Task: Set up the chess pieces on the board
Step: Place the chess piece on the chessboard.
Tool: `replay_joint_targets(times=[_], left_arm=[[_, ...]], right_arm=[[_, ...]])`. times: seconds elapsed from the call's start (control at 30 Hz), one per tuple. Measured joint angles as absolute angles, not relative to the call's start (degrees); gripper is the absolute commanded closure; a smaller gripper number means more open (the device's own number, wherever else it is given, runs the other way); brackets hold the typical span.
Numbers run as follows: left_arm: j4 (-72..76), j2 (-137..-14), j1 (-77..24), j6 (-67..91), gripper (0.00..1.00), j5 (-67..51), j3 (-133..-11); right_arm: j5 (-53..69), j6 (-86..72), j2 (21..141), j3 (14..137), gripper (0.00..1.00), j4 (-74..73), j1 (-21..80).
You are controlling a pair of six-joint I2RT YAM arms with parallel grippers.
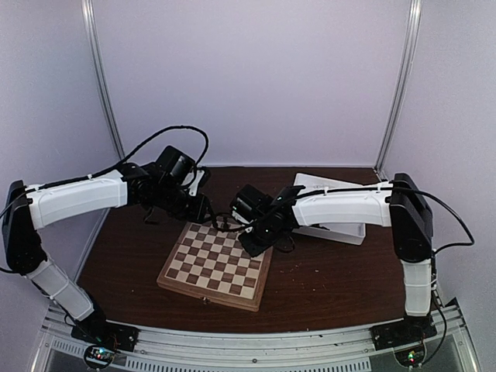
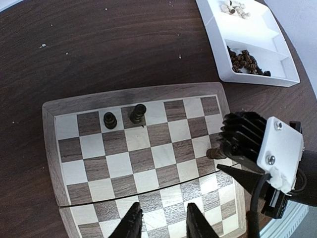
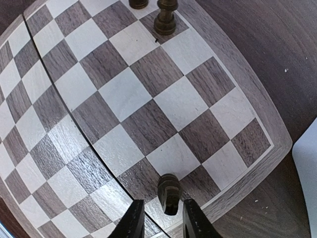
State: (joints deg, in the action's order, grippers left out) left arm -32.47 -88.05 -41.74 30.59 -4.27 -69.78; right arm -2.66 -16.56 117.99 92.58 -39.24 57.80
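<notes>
- Fingers of the left gripper hang above one edge of the board. They are black and tapered, set a narrow gap apart with nothing between them.
- Board: a square wooden slab with tan and dark brown checks inside a plain brown border, and a seam running across it. It lies flat on the dark, wood-grained table.
- Two dark pieces of turned wood stand upright on neighbouring squares in the board's back edge row. The right-hand one is taller.
- A third dark piece, round-topped, sits on a square at the board's border. It is just ahead of the right gripper's tips; whether it stands fully upright I cannot tell.
- The right gripper is low over that side of the board. Its fingers are slightly parted and wider than the piece, with no grip on it.
- The tray lies right of the board and apart from it. It is white, smooth and rectangular, split by dividers.
- One end compartment of the tray holds a small heap of cream pieces. The compartment nearer the board holds a pile of dark brown pieces.
</notes>
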Motion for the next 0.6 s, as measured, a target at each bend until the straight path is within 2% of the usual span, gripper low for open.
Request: replay_joint_targets(times=[0.13, 0.37, 0.6], left_arm=[[-32.0, -87.8, -41.8, 30.5, 0.67, -3.9, -68.9], [-31.7, -87.4, -42.8, 28.4, 0.66, -3.6, -68.2], [-31.7, -89.4, -48.1, 25.0, 0.64, -2.1, -70.2]], right_arm=[[-3.6, -16.6, 118.0, 92.8, 0.57, -39.2, 57.9], [-6.4, -16.4, 115.8, 92.7, 0.56, -39.0, 57.8], [-11.1, -16.7, 106.2, 88.0, 0.55, -36.2, 57.0]])
